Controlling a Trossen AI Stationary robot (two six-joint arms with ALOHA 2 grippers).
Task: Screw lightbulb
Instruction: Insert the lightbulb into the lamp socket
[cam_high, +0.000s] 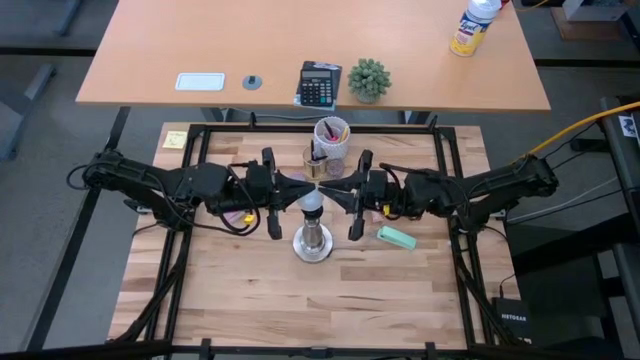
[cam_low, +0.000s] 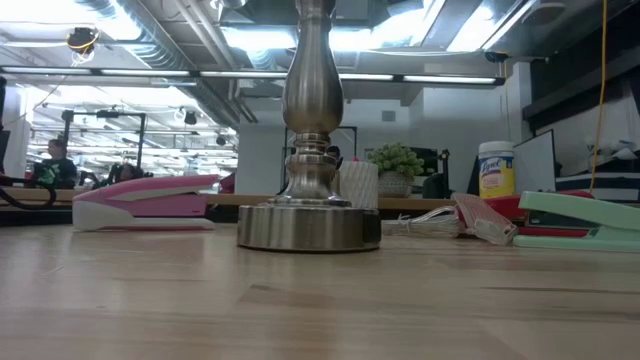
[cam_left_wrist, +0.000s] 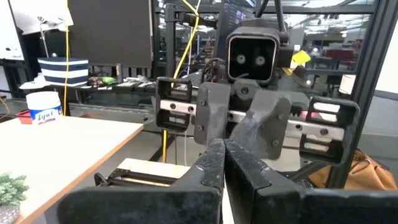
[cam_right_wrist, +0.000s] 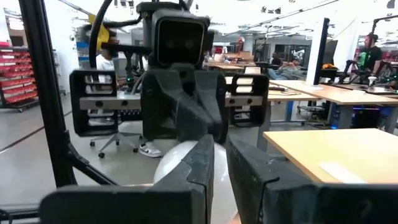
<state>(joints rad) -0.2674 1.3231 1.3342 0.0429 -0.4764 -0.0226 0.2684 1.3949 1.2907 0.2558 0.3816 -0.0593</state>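
High view: both claws meet above the lightbulb (cam_high: 312, 204).

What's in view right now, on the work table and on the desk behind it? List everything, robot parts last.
lightbulb: one, white, atop the metal stand, between both grippers
metal stand: one, silver, table centre
pink stapler: one, on the left arm's side of the stand
green stapler: one, mint, on the right arm's side of the stand
pen cup: one, white, table's far edge
calculator: one, black, desk
plant: one, green, desk
wipes canister: one, white and yellow, desk
left gripper: one, dark, fingers shut, at the bulb
right gripper: one, dark, at the bulb from the opposite side
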